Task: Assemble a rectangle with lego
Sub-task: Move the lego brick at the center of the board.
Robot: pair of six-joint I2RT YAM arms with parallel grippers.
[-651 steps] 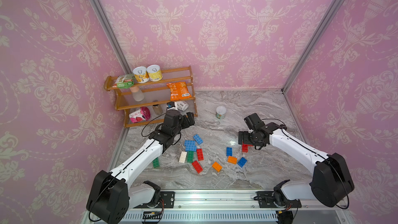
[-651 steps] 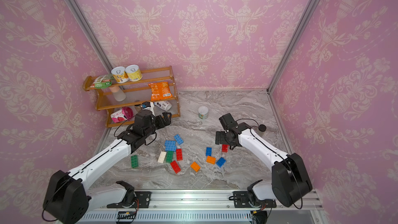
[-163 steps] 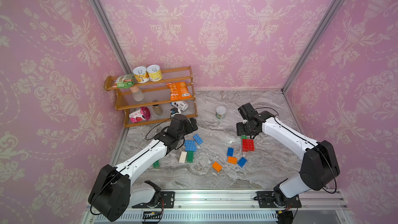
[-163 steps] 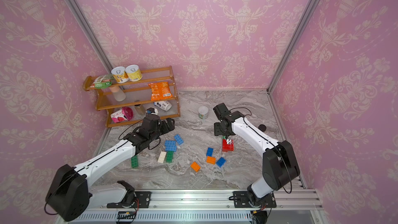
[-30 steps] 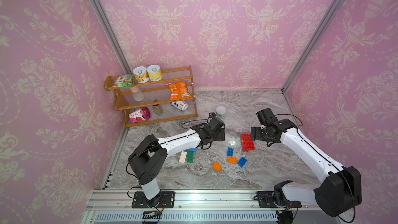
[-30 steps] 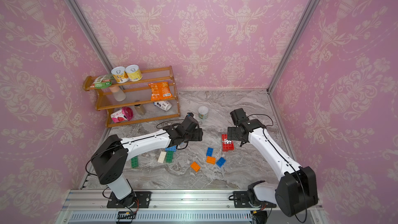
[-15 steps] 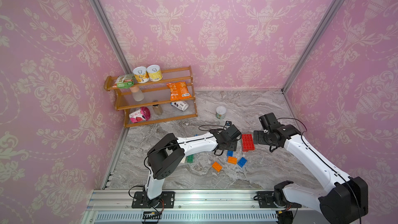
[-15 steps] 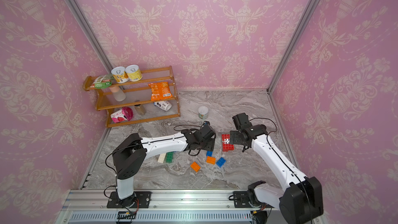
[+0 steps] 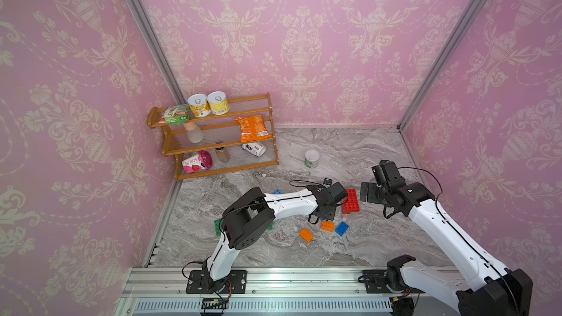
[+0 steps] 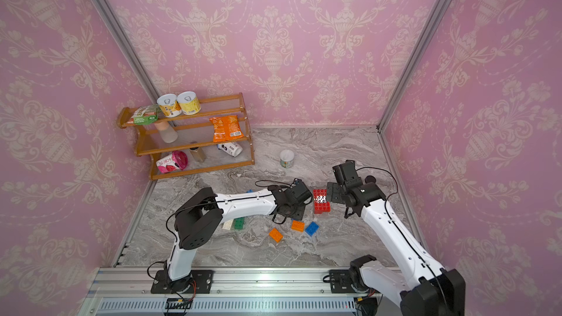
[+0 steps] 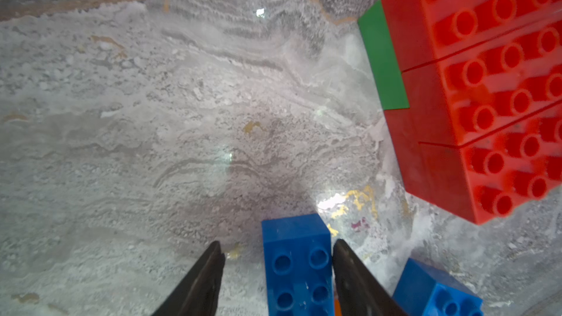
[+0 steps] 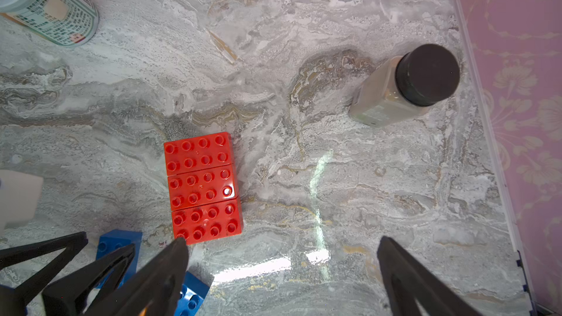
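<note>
Reached to centre frame, closing left claw round blue brick
Next rectangle piece, not gripped yet; right claw wide open, empty

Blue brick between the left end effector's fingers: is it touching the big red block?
Apart. The left wrist view shows a strip of bare marble between the blue brick and the red block.
</note>
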